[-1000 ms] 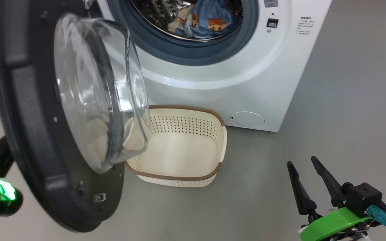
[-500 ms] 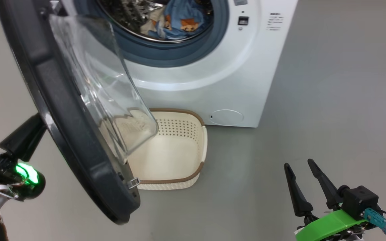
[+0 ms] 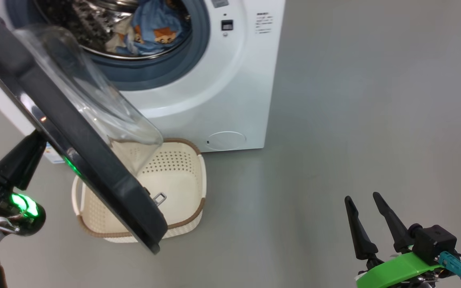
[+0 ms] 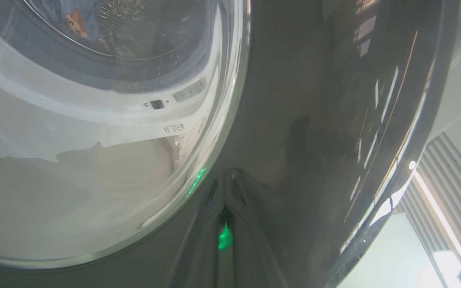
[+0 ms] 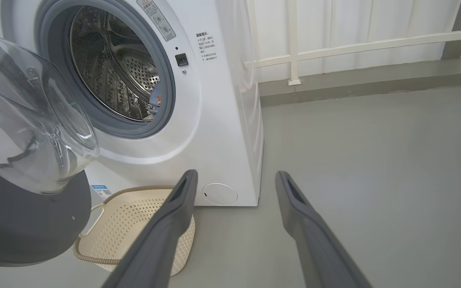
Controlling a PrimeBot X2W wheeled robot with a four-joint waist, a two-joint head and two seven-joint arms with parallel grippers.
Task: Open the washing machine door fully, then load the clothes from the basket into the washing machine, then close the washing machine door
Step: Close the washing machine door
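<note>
1. Smooth grey floor (image 3: 354,100) running back to the wall
2. White rail (image 5: 354,46) on a thin white post, in front of pale curtains (image 5: 334,20)
3. Grey kerb (image 5: 354,86) beneath the rail
4. Ribbed grey panel (image 4: 446,172) beside a bright pane

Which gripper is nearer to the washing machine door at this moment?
Left. The left gripper, shut, has its tips at the glossy outer face of the washing machine door. The right gripper, open, hangs over the floor far to the door's right, apart from it.
</note>
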